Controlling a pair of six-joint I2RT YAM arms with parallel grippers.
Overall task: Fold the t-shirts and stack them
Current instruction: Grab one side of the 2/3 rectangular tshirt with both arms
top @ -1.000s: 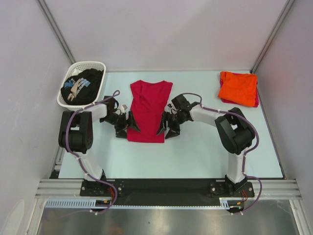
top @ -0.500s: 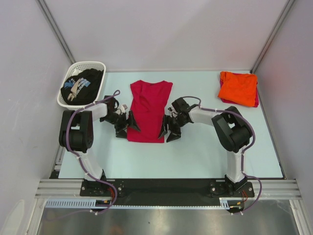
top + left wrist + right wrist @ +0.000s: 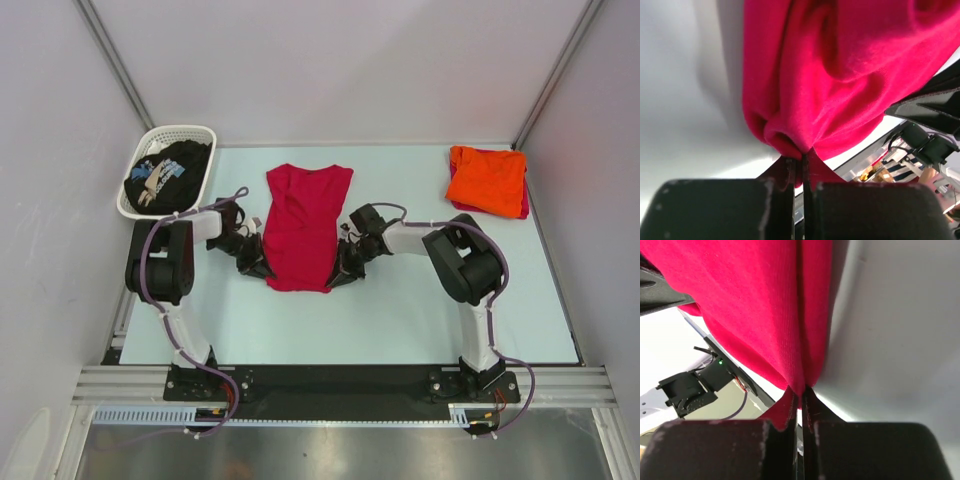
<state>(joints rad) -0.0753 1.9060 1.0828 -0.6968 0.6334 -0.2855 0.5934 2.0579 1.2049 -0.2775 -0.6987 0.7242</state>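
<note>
From above, the red tee (image 3: pixel 305 225) is lying mid-surface (image 3: pixel 400 310), with the left tool (image 3: pixel 254 264) and right tool (image 3: pixel 343 270) meeting its lower side edges. The orange tee (image 3: pixel 487 178) is sitting far right, and the black tee (image 3: pixel 170 175) is lying in the basket (image 3: pixel 178 131). In each wrist view, that arm's tool is pinching a red fold, clamped tight.

My fingers (image 3: pixel 715 450) are matt black, probably plastic. The crimson t-shirt (image 3: pixel 740 300) is soft, finely ribbed knit cloth. The table (image 3: pixel 400 310) looks smooth.
</note>
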